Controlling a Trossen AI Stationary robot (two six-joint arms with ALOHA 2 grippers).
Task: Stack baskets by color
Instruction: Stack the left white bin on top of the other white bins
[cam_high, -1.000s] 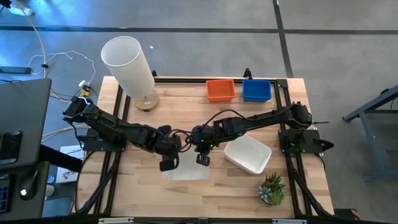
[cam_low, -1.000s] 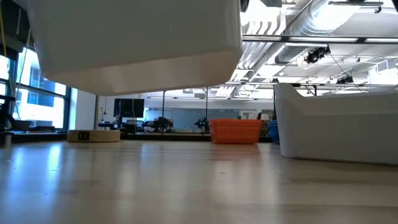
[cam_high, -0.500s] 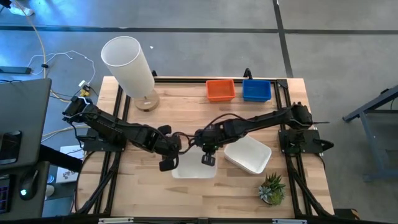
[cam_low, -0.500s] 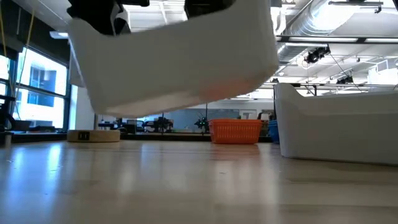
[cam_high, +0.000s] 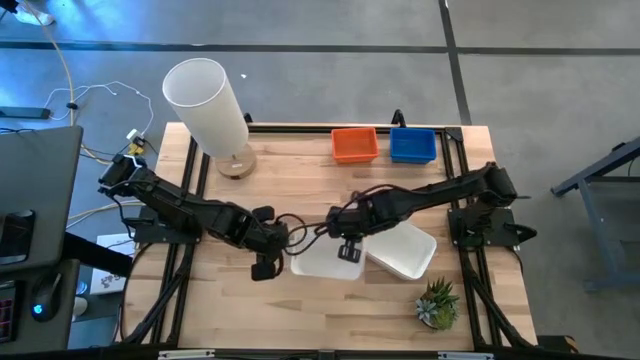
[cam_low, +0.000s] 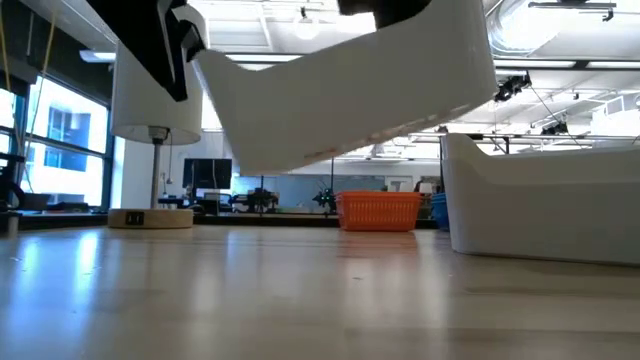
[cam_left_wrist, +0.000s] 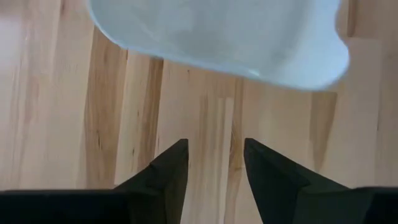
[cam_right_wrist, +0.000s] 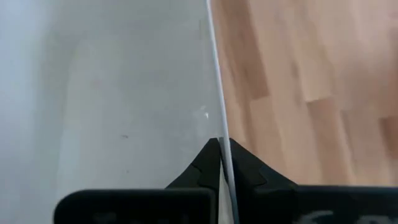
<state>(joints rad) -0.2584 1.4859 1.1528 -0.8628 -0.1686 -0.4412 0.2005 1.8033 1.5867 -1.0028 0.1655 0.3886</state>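
White basket – smooth plastic; table – pale wood.

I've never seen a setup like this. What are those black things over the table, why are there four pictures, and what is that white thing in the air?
The black things are two robot arms, each ending in a two-fingered hand. One picture looks straight down on the table, one looks level across the tabletop, and one comes from a camera on each wrist.

The right hand is shut on the rim of a white basket, holding it tilted above the wood; its wrist picture shows the fingers pinching that thin wall. The left hand is beside the basket with its fingers apart, holding nothing.

On the table there is also a second white basket, an orange basket and a blue basket at the far edge, a tall white lamp and a small plant.
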